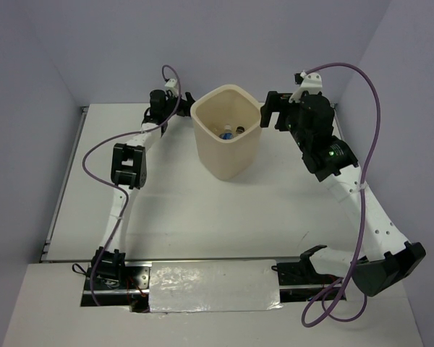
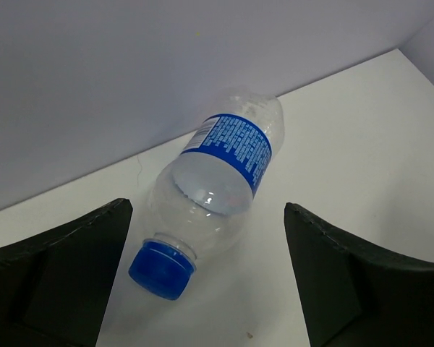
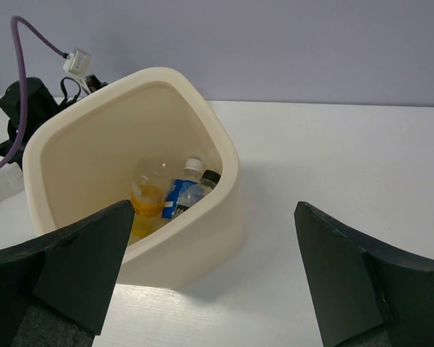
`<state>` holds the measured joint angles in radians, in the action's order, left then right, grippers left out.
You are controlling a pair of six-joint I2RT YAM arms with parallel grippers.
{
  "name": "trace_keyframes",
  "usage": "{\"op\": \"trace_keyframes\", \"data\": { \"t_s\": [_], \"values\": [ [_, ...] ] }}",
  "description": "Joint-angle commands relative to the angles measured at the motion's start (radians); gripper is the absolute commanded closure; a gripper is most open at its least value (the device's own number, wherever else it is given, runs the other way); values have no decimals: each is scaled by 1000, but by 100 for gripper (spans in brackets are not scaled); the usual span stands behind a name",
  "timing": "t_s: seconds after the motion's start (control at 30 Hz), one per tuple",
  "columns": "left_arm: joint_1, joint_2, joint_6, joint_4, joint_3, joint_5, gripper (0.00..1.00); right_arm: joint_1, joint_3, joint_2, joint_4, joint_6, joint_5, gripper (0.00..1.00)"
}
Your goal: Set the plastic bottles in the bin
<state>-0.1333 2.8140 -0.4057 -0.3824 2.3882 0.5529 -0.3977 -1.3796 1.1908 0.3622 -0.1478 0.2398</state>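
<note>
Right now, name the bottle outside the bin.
The blue-capped bottle, on its side on the table at the left gripper; the others are inside the cream bin.

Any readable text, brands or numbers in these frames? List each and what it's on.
None legible.
Blue label on the bottle lying on the table: white print, too blurred to read.
Bottles in the bin: labels too small to read.

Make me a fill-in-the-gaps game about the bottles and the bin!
The bottle on the table in front of the left gripper has a ____ cap.
That bottle lies on its ____.
The bin already has other ____ inside.
The right gripper is wide ____, holding nothing.
Missing words: blue, side, bottles, open.
</note>
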Motion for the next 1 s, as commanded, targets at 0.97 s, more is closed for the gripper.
{"op": "trace_keyframes", "data": {
  "t_s": [0.97],
  "values": [
    [31, 131, -463, -381, 57, -273, 1, 22, 13, -43, -42, -44, 62, 0]
  ]
}}
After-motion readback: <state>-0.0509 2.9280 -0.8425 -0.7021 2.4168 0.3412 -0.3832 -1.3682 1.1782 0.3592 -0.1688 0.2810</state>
